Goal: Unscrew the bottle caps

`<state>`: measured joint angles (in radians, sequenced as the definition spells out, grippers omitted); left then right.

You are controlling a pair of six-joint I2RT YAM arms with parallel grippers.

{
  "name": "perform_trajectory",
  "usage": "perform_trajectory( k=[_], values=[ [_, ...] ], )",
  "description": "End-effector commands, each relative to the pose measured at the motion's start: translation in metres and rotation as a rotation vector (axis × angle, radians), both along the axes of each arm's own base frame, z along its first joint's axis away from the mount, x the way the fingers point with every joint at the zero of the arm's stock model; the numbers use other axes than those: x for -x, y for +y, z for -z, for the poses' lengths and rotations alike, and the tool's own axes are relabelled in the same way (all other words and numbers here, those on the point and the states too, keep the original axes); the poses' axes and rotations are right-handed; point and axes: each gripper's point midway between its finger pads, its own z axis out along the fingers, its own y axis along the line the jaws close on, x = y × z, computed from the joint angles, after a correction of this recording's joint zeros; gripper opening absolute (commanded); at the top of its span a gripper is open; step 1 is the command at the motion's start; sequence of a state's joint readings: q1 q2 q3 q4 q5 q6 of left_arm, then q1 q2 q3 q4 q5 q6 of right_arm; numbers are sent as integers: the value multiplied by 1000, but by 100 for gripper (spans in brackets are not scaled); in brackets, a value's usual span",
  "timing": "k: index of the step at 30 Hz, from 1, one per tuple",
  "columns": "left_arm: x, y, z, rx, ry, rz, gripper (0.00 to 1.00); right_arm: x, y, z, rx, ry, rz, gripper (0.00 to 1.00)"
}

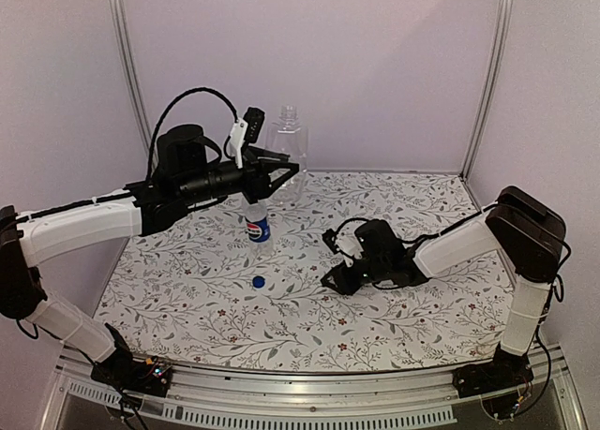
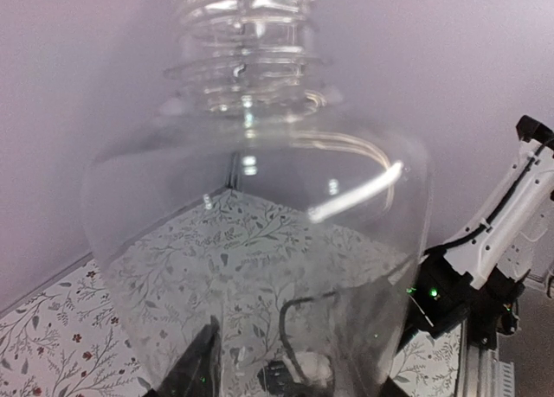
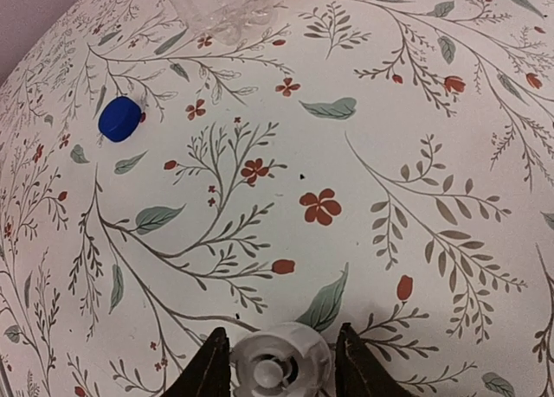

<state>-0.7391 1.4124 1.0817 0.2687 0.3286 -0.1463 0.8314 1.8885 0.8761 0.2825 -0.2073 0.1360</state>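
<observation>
Two small clear plastic bottles show in the overhead view. The shorter one, with a blue label (image 1: 257, 228), stands upright on the floral-printed tabletop (image 1: 422, 205) just left of centre. Its label carries the round red, white and blue Pepsi mark; any lettering is too small to read. The taller, plain, unlabelled bottle (image 1: 287, 140) is raised off the tabletop at upper centre, in front of the pale back wall (image 1: 375, 65), and the left hand (image 1: 277, 170) pinches its lower body. In the left wrist view this bottle fills the frame, its threaded neck bare at the top edge and a dark fingertip (image 2: 195, 371) at the bottom edge.

A small round bright blue plastic cap (image 1: 258, 281) lies on the tabletop just below the Pepsi bottle in the overhead frame, apart from it.

The right hand (image 1: 339, 278) sits low over the tabletop, right of centre. In its wrist view a white translucent screw cap (image 3: 281, 362) rests hollow side up at bottom centre, between the two dark fingertips (image 3: 212, 371), which stand close against its sides. I cannot tell whether they pinch it or merely flank it.
</observation>
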Motion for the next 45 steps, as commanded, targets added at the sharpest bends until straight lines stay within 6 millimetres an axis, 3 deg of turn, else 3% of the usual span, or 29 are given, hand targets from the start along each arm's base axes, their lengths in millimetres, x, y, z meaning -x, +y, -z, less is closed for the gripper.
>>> perform_trajectory(
  k=[1, 8, 11, 15, 22, 27, 32, 35, 39, 45],
  values=[
    [1, 7, -15, 34, -33, -3, 32, 1, -3, 5, 18, -10, 9, 45],
    [1, 8, -16, 33, -38, -3, 32, 3, -7, -7, 26, -15, 14, 60],
    [1, 7, -14, 29, -37, 1, 32, 2, -10, -31, 10, -47, 21, 68],
    [3, 5, -12, 24, -39, 15, 32, 1, -15, -78, -24, -109, 25, 79],
    [6, -2, -6, 15, -34, 63, 33, 2, -22, -201, -156, -252, -5, 93],
    [10, -6, -2, 19, -27, 91, 35, 9, -21, -300, -288, -367, -63, 99],
    [28, -23, 4, 10, -25, 221, 35, 17, -11, -362, -349, -437, -152, 99],
    [37, -32, 9, -11, -33, 254, 35, 17, -3, -384, -382, -446, -180, 99],
    [42, -39, 15, -40, -41, 262, 35, 13, 8, -396, -397, -425, -201, 96],
    [43, -41, 16, -44, -40, 264, 35, 3, 24, -379, -377, -379, -225, 80]
  ],
)
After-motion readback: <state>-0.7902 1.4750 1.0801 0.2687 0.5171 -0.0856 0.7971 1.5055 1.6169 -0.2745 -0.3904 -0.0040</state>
